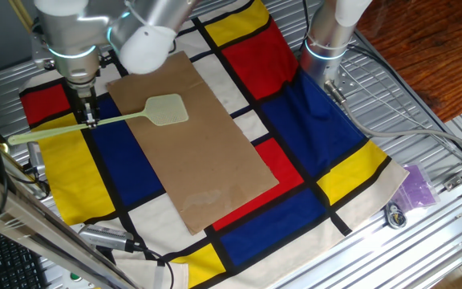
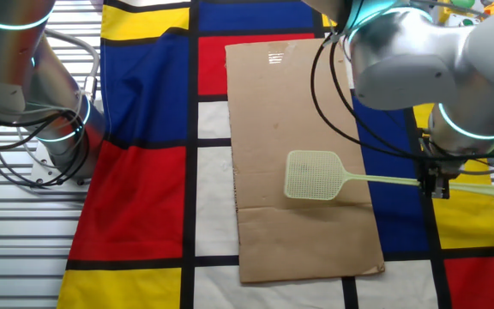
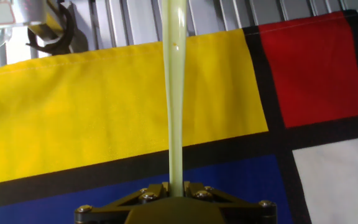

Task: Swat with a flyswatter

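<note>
Pincer [image 1: 91,120] clenched on the thin handle of the flyswatter [image 1: 147,115], gripping it partway along, near one edge of the table [image 1: 423,233]. Mesh head lies over the brown sheet [image 1: 203,152], roughly level with it; whether it touches cannot be told. Handle extends past the pincer above a yellow panel of the checkered cloth [image 1: 335,172].
</note>
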Robot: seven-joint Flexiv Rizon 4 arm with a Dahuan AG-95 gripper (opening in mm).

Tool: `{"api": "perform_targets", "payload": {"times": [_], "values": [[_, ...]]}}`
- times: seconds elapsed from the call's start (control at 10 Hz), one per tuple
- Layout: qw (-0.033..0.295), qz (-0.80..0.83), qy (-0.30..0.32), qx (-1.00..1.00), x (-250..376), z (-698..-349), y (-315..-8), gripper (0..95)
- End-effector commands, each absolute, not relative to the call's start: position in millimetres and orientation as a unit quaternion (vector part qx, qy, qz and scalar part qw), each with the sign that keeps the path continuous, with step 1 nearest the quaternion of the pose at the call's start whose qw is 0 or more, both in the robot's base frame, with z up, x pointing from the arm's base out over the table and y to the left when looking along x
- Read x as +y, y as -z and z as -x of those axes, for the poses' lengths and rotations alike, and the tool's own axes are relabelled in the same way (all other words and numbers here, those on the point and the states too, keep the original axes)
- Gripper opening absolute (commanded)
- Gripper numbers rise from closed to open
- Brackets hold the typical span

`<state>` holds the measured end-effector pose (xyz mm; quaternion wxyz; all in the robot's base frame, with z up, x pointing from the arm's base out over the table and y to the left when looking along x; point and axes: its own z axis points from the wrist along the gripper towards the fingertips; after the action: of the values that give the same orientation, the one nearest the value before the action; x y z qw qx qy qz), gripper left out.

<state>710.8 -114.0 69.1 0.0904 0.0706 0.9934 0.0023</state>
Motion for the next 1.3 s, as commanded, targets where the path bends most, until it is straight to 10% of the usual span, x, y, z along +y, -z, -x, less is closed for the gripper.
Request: {"api": "perform_targets", "payload": {"times": [0.1, 1.3], "values": [[0.095, -0.071, -0.003, 0.993, -113.9, -712.9, -66.8, 0.0], [0.12, -0.067, 0.007, 0.99, -113.3, -713.5, -60.3, 0.0]]}}
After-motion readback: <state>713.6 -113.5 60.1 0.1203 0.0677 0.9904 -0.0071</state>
